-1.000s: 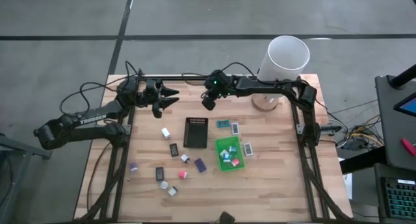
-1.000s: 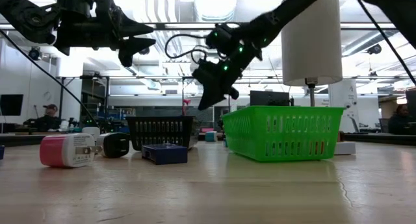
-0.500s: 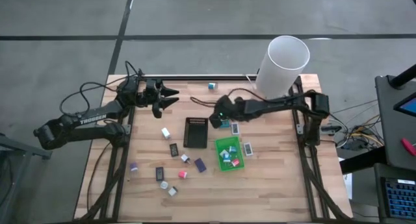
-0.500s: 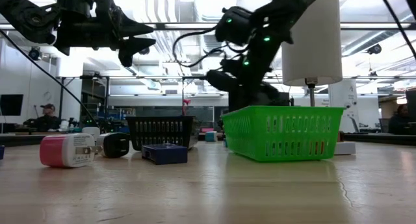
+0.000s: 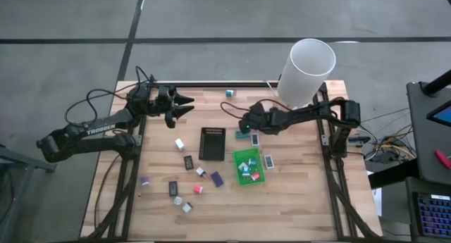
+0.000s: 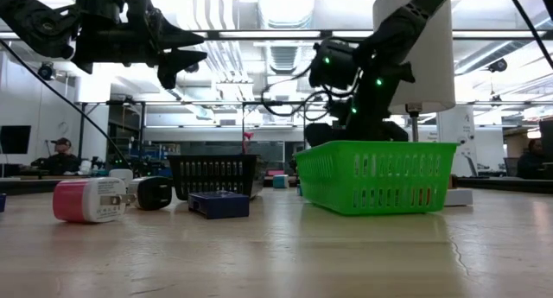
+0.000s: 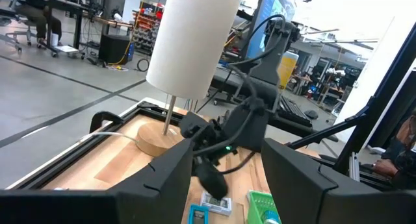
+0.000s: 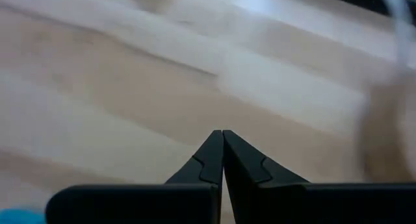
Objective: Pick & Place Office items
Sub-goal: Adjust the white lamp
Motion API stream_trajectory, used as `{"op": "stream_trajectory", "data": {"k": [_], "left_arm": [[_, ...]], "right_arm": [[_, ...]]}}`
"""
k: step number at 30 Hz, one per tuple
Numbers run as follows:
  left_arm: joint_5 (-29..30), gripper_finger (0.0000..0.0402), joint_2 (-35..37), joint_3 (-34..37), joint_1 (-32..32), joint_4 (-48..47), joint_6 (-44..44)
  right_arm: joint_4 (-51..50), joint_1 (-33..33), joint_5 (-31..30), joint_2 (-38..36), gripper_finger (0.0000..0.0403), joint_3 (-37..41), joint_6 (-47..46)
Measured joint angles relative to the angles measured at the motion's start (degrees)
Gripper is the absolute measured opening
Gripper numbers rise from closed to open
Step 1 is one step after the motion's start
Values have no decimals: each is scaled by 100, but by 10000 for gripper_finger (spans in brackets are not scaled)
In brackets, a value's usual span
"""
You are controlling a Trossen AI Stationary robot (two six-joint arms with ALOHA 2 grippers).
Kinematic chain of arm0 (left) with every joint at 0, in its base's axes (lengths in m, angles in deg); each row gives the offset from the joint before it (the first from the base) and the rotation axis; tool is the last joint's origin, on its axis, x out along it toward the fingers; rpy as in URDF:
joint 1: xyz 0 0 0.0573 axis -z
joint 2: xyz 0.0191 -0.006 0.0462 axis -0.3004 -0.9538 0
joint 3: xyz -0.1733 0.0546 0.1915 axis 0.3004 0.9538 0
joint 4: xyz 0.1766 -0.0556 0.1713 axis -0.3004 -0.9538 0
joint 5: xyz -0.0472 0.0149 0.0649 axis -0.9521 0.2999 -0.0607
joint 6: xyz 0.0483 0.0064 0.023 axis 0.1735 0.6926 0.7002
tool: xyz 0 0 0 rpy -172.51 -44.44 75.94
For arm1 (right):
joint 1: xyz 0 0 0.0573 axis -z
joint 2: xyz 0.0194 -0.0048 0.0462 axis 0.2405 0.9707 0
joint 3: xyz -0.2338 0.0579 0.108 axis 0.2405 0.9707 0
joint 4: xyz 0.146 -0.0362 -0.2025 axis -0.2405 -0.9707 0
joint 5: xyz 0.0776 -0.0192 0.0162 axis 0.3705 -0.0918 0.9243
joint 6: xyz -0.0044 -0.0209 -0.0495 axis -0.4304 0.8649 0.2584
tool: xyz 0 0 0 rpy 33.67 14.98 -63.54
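Right gripper (image 5: 244,128), fingers pressed together and empty, just behind the green tray (image 5: 246,166); left gripper (image 5: 184,106) half-spread, well apart.

Two dark, near-black jointed arms are seen. White block lettering is printed along the left arm (image 5: 88,130), and black cables are looped beside its joints. A left gripper (image 5: 189,107) of two tapered, pointed black fingers is carried. Small green lights are lit just behind the right gripper (image 5: 244,130), where thin cables curl. Its fingers (image 8: 208,160) are matte black, wedge-shaped, with stepped notches.
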Motion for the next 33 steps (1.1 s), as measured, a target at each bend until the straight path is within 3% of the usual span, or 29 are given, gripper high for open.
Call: {"op": "stream_trajectory", "data": {"k": [3,9,15,25,33], "left_arm": [[-1,190,0,1,0,0,0],[-1,190,0,2,0,0,0],[-2,190,0,2,0,0,0],[0,190,0,2,-4,0,0],[-2,190,0,1,-4,0,0]], "right_arm": [[-333,59,-135,-8,8,26,-366],[-316,431,187,91,8,124,-321],[-325,996,908,103,8,127,-29],[-381,1436,1005,96,8,47,51],[-1056,1757,1094,161,8,25,-100]]}}
